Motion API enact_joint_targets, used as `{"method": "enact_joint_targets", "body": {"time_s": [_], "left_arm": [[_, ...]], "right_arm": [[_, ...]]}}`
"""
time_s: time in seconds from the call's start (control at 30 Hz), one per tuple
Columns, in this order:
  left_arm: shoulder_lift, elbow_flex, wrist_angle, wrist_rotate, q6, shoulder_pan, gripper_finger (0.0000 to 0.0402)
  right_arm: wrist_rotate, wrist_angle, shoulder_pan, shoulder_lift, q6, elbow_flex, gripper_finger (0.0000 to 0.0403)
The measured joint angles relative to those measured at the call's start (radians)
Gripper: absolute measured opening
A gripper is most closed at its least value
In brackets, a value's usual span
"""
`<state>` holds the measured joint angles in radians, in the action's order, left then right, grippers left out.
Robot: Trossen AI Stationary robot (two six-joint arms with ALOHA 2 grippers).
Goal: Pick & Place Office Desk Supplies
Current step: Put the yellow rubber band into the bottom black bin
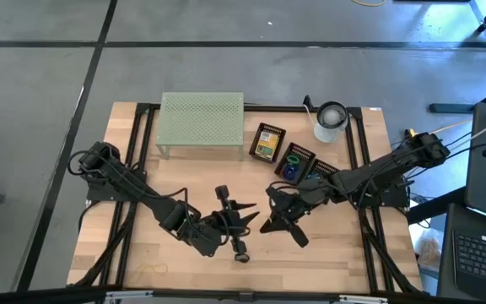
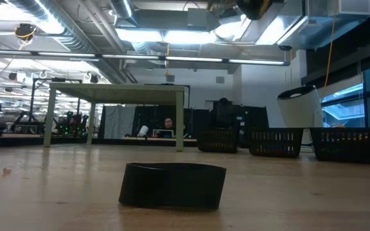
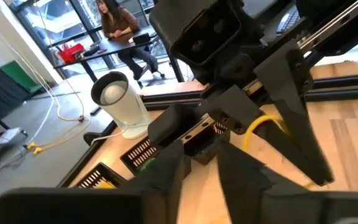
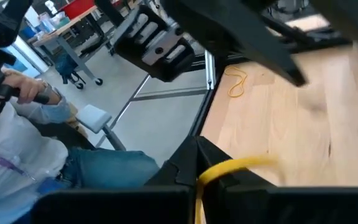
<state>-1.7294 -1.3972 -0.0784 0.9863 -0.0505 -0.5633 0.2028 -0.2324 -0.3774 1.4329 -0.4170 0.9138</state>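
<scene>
Right gripper clamped on a yellow rubber band mid-counter, in front of the green rack, facing left gripper, fingers shut.

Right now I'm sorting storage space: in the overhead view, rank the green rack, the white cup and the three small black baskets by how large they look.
1. Green rack, clearly largest.
2. White cup and the three black baskets: all look similar, too close to rank.
</scene>
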Motion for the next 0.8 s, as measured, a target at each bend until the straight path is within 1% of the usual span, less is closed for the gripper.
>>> {"method": "enact_joint_targets", "body": {"time_s": [0.13,0.2,0.27,0.43,0.6,0.7,0.8], "left_arm": [[0.000,0.000,0.000,0.002,-0.031,-0.013,0.0148],[0.000,0.000,0.000,0.002,-0.040,-0.024,0.0167],[0.000,0.000,0.000,0.007,-0.041,-0.037,0.0178],[0.000,0.000,0.000,0.010,-0.078,-0.078,0.0179],[0.000,0.000,-0.001,0.011,-0.089,-0.125,0.0176],[0.000,0.000,-0.002,0.027,-0.094,-0.151,0.0176],[0.000,0.000,-0.002,0.071,-0.094,-0.173,0.0175]], "right_arm": [[-0.002,0.098,0.026,-0.019,-0.103,0.000,0.0003],[-0.036,0.190,0.043,-0.049,-0.140,0.000,0.0003],[-0.090,0.300,0.060,-0.086,-0.159,0.000,0.0003],[-0.239,0.617,0.092,-0.198,-0.208,0.000,0.0003],[-0.382,0.944,0.108,-0.276,-0.324,0.000,0.0003],[-0.440,1.072,0.109,-0.298,-0.378,0.000,0.0003],[-0.493,1.155,0.109,-0.304,-0.430,0.000,0.0002]]}}
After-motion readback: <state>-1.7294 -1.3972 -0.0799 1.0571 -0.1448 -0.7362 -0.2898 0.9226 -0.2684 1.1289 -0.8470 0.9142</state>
